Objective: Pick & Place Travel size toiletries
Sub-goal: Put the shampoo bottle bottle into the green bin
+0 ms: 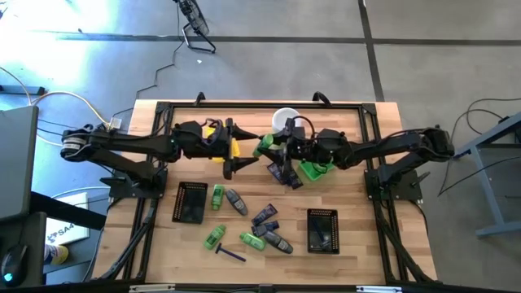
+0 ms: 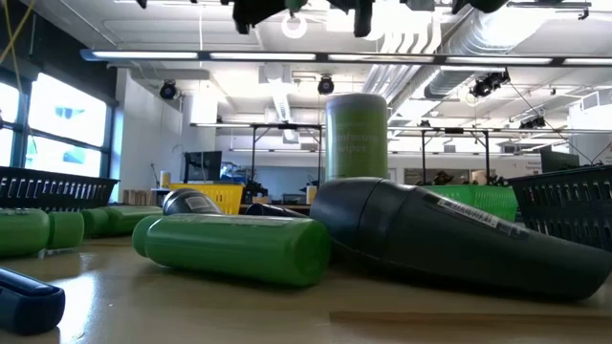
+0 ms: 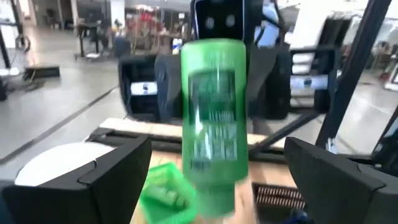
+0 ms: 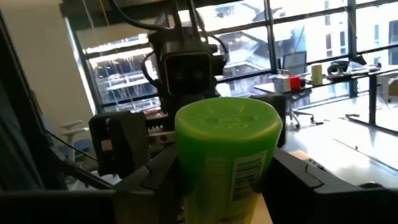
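Two arms met mid-table over one green bottle.
The right gripper (image 1: 269,148) clamped a green bottle (image 1: 264,146) half-closed, raised; the left gripper (image 1: 244,159) faced it, fingers (image 3: 112,174) spread wide, empty. Below lay roughly four green bottles (image 1: 217,196), two grey ovals (image 1: 236,202), four navy packets (image 1: 264,216), one razor (image 1: 229,253), between two black trays (image 1: 191,202); table edges stayed clear.

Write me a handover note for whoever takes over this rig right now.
Right gripper: shut on a bright green plastic bottle, held up mid-table.
Left gripper: open, facing that bottle, not gripping it.
Elsewhere: about ten green, grey and navy toiletries lie loose on the wooden table between two black mesh trays.
Done: one item lifted.
Left: place it, then clear the loose pile.
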You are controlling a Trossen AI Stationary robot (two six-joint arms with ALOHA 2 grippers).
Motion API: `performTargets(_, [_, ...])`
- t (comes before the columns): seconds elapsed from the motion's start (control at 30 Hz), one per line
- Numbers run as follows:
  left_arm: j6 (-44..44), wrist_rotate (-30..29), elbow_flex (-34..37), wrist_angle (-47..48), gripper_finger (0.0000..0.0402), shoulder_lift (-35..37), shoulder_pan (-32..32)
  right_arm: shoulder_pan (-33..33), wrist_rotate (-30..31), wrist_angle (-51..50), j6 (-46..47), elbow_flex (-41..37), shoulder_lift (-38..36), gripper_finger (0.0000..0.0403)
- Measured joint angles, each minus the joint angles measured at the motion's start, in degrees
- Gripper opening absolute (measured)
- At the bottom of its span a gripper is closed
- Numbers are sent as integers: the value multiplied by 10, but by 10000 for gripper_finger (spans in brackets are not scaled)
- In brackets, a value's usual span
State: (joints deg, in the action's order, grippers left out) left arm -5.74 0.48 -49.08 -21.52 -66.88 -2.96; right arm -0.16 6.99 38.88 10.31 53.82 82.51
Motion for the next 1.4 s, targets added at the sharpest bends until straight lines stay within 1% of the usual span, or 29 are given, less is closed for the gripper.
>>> performTargets(0.13, [1,-38,0,40,361,25,0,0,24,-46,0,0,-17,172])
performTargets(0.23, [11,-47,0,66,361,43,0,0,47,-98,4,0,-39,172])
performTargets(0.33, [14,-47,-1,77,361,53,0,1,80,-180,18,0,-72,172])
performTargets(0.57, [14,-54,0,111,361,62,0,0,127,-362,67,0,-149,172])
performTargets(0.67, [14,-56,0,116,361,62,0,0,139,-446,92,0,-176,172])
performTargets(0.8, [14,-56,0,115,361,62,0,0,140,-540,129,0,-194,172])
performTargets(0.97, [14,-57,0,115,361,62,0,0,140,-647,167,0,-194,172])
performTargets(1.17, [14,-58,0,115,361,62,0,0,139,-740,203,0,-175,172])
performTargets(1.27, [14,-58,0,115,361,62,0,0,139,-773,218,0,-158,172])
performTargets(1.4, [14,-58,0,115,361,62,0,0,139,-777,227,-14,-131,172])
